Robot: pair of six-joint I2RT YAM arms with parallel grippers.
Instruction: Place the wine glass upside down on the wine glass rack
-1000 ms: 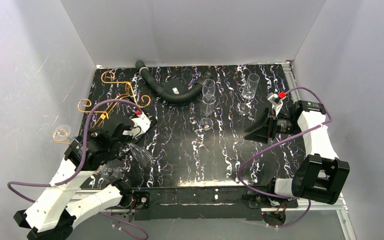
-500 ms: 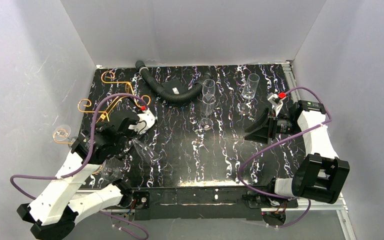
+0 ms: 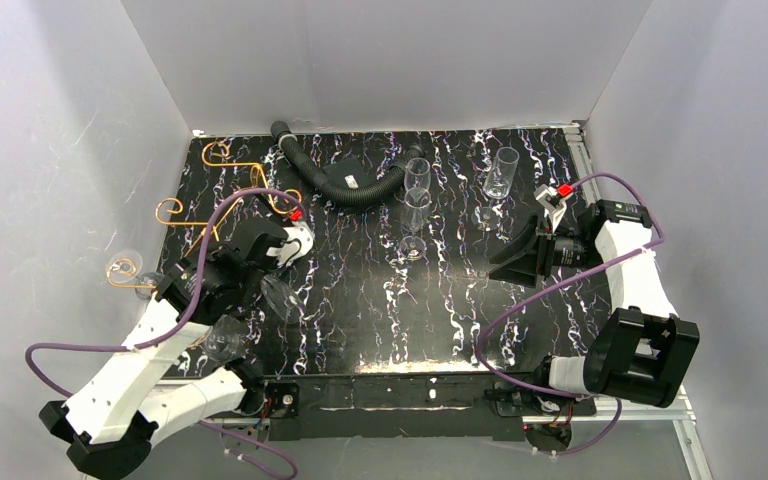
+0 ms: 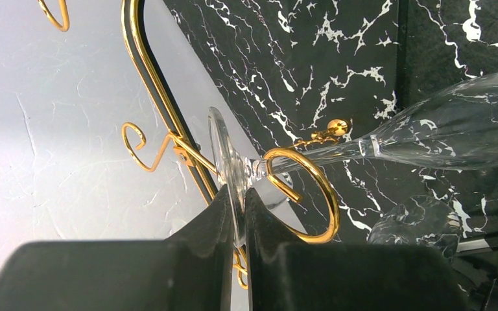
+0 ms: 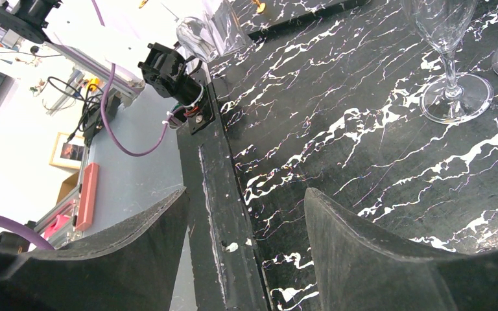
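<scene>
My left gripper (image 4: pixel 237 194) is shut on the round foot of a clear wine glass (image 4: pixel 454 139). The glass lies almost level, its bowl pointing right. Its stem passes through a curled ring (image 4: pixel 311 194) of the gold wire wine glass rack (image 4: pixel 149 78). In the top view the left gripper (image 3: pixel 252 262) is at the table's left side beside the rack (image 3: pixel 250 178), with the held glass's bowl (image 3: pixel 278 297) just in front of it. My right gripper (image 5: pixel 246 214) is open and empty at the right side (image 3: pixel 516 258).
A second glass bowl (image 3: pixel 222 342) shows near the left arm's base, also in the left wrist view (image 4: pixel 415 227). Three upright glasses (image 3: pixel 415 215) (image 3: pixel 501 175) stand at the back middle. A black corrugated hose (image 3: pixel 345 188) lies at the back. Grey walls surround the table.
My left gripper has moved a little toward the back and the rack, carrying the glass with it. The right arm has not moved.
</scene>
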